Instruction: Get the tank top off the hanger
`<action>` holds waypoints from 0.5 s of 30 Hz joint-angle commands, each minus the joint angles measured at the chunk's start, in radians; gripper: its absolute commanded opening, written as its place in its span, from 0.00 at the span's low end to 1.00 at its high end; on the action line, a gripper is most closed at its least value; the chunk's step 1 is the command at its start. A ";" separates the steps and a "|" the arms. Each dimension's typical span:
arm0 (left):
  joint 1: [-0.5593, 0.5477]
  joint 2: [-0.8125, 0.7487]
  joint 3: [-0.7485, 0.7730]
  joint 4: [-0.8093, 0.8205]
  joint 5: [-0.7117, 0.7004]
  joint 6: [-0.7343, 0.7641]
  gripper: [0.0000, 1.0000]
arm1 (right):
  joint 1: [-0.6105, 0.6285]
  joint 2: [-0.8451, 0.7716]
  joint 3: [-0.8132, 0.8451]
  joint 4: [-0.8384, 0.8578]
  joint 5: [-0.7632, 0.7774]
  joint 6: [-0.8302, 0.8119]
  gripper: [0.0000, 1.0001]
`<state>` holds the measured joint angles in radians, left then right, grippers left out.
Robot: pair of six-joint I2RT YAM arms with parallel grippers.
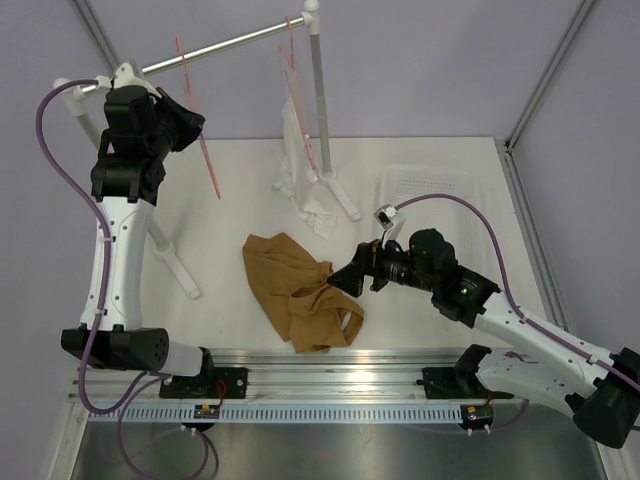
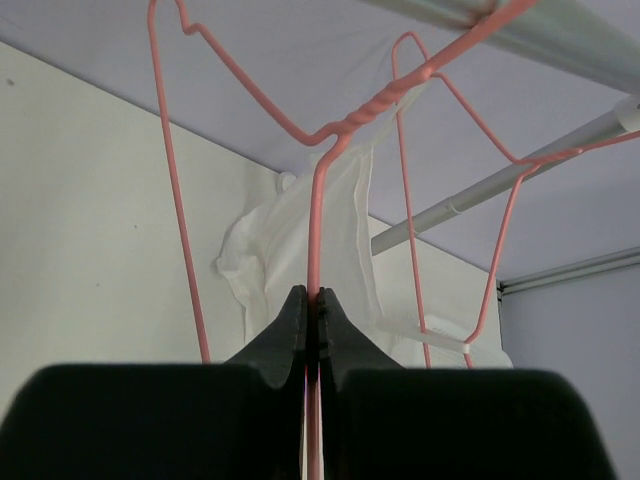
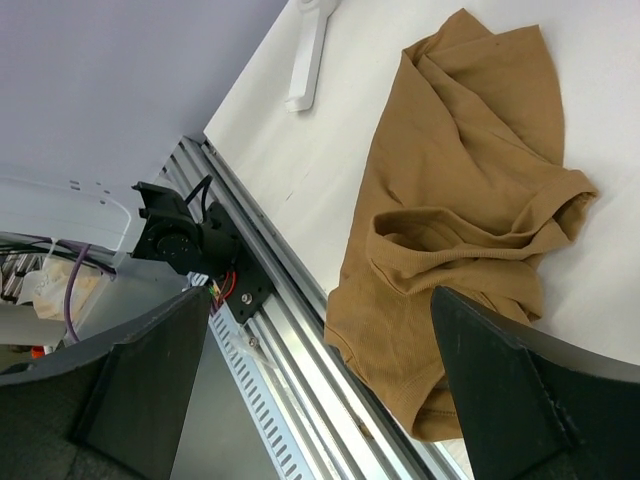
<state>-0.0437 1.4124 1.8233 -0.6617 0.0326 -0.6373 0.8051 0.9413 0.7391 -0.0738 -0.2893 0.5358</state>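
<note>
- Brown knit tank top (image 1: 295, 290) (image 3: 470, 200) lies crumpled on the white table (image 1: 245, 200), just below and ahead of the right claw (image 1: 343, 280) (image 3: 322, 300), free of any hanger.
- The right claw is spread wide, holding nothing, over the cloth's near edge.
- The left claw (image 1: 195, 125) (image 2: 312, 300) is pinched tight on the thin, bare pink wire hanger (image 1: 210, 165) (image 2: 315, 220), which rises from between its fingers.
- Beyond the left claw, a second pink hanger draped with white cloth (image 1: 298, 150) (image 2: 345, 240) hangs from a grey metal rod (image 1: 230, 42).

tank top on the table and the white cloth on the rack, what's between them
Only bare table lies between the tank top and the white cloth, with nothing else in that gap; the top external view shows it.
</note>
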 commanded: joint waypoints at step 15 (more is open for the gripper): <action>0.016 -0.337 -0.294 0.088 0.132 -0.038 0.99 | 0.172 0.313 0.144 -0.076 0.229 -0.082 1.00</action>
<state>-0.0319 1.1919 1.5581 -0.5583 0.1261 -0.7059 0.9070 1.1999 0.8173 -0.1287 -0.1944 0.5018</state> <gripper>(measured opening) 0.985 0.993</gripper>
